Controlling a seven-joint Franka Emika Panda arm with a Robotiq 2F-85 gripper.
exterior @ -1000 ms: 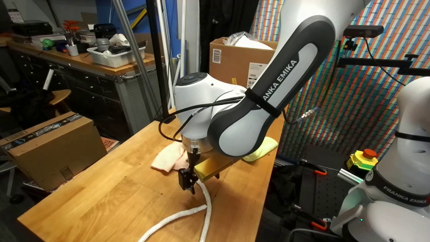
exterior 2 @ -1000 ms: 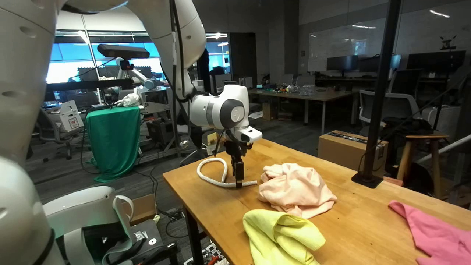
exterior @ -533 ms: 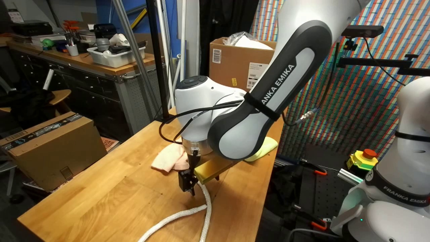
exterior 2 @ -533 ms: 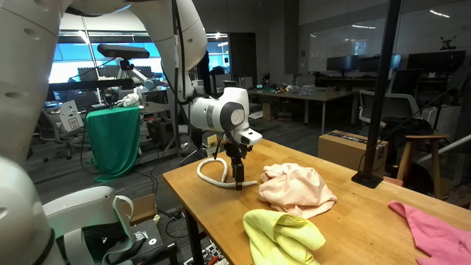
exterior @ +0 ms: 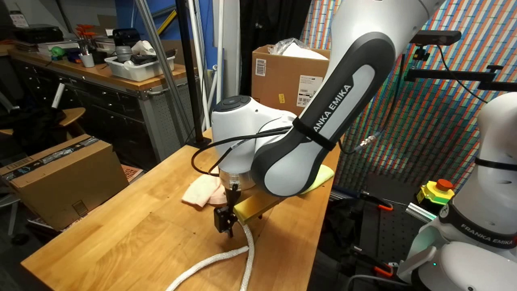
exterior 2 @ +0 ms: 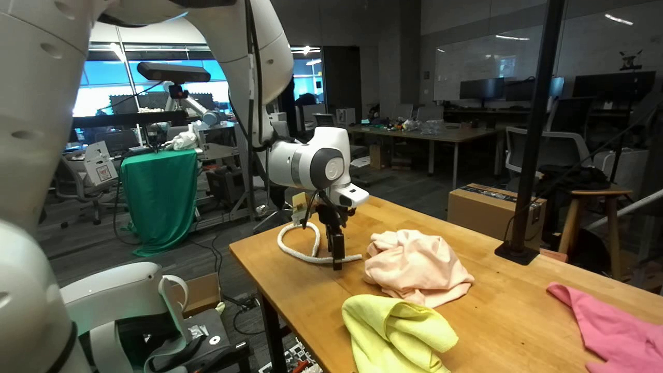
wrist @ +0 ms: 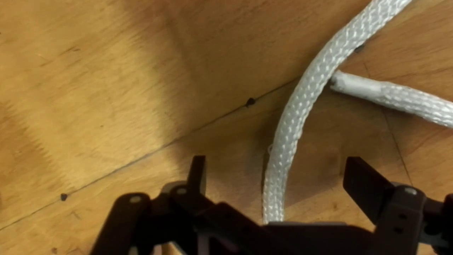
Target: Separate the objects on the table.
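1. Plank-grained wooden tabletop [exterior 2: 497, 311] carries a pale peach cloth [exterior 2: 417, 264], a yellow-green cloth [exterior 2: 396, 331] and a pink cloth [exterior 2: 621, 331], all unmoved.
2. Only height changes: the gripper [wrist: 275, 173] dips slightly, jaws spread wide, nothing held.
3. Between those jaws, seen from the wrist, runs the braided white cord [wrist: 296, 109], looped on the tabletop, one end just beside the pale peach cloth.
4. Likely meaning: the cord (untouched, it seems) is being lined up for grasping; its separation isn't done.
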